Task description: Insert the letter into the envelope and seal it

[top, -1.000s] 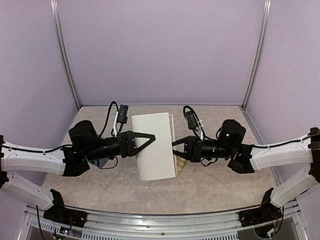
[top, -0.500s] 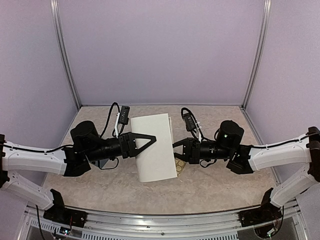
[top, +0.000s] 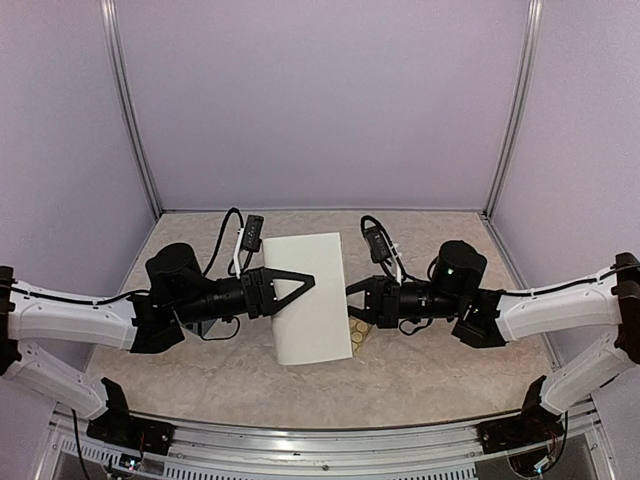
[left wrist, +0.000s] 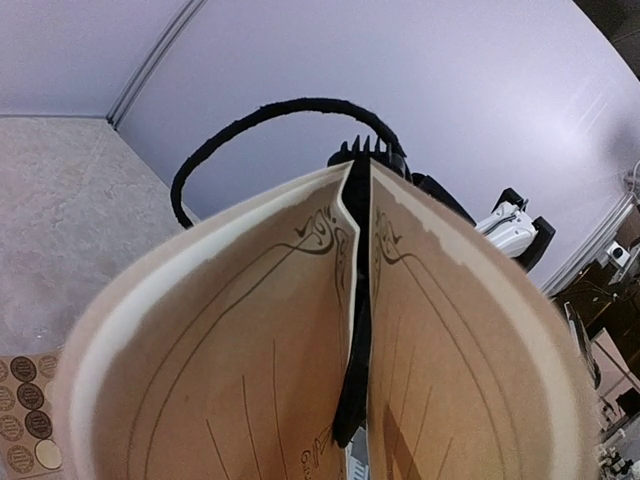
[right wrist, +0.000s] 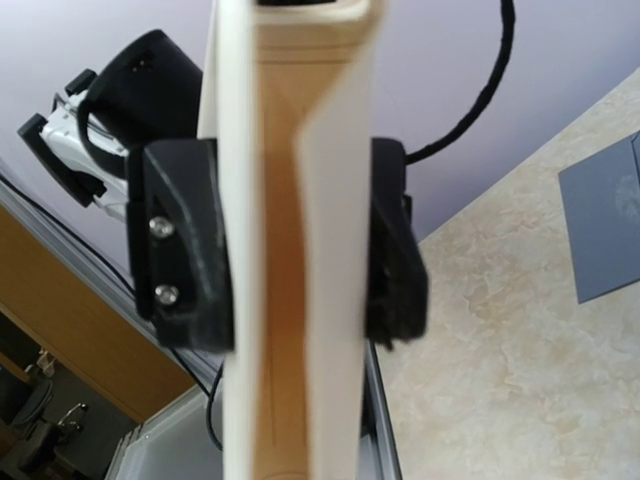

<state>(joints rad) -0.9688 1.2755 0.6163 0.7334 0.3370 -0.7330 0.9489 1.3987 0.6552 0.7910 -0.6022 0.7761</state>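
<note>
Letter edges between both claws, airborne

Both arms raised facing inward, left end effector seemingly part-open, right end effector clamped

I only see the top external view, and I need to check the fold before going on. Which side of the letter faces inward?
Observer: The left wrist view shows the letter folded with its printed side, with the dark border, facing inward.
Operator: Are the two halves pressed flat?
Observer: No. The right wrist view shows a gap between them, with the left gripper straddling both, one finger on each outer side.
Operator: Where is the envelope?
Observer: The right wrist view shows the envelope lying flat on the table, apart from the letter.
</note>
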